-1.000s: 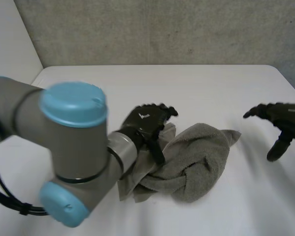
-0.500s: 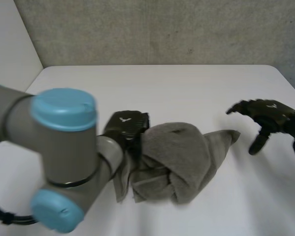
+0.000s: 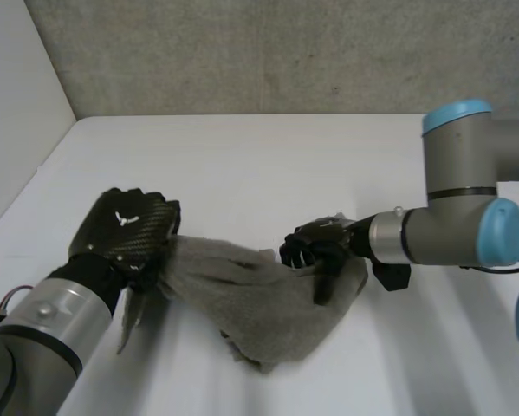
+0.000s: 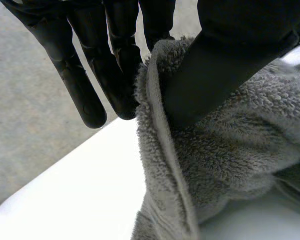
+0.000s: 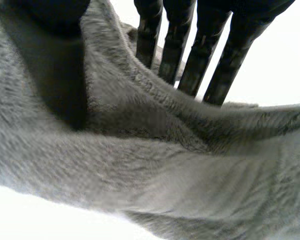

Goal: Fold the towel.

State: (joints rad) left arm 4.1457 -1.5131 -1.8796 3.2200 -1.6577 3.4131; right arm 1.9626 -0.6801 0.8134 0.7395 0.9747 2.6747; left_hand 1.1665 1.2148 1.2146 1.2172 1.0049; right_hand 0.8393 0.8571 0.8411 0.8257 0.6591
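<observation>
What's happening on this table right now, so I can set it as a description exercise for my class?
A two-armed robot is working on a grey towel lying on a white table. The left robot hand pinches the towel's edge at one end between thumb and fingers. The right robot hand grips the opposite end. The towel hangs rumpled and partly stretched between them, not yet folded.

Right hand (image 3: 316,246) now grips towel (image 3: 268,312); left hand (image 3: 127,230) pulled leftward.
</observation>
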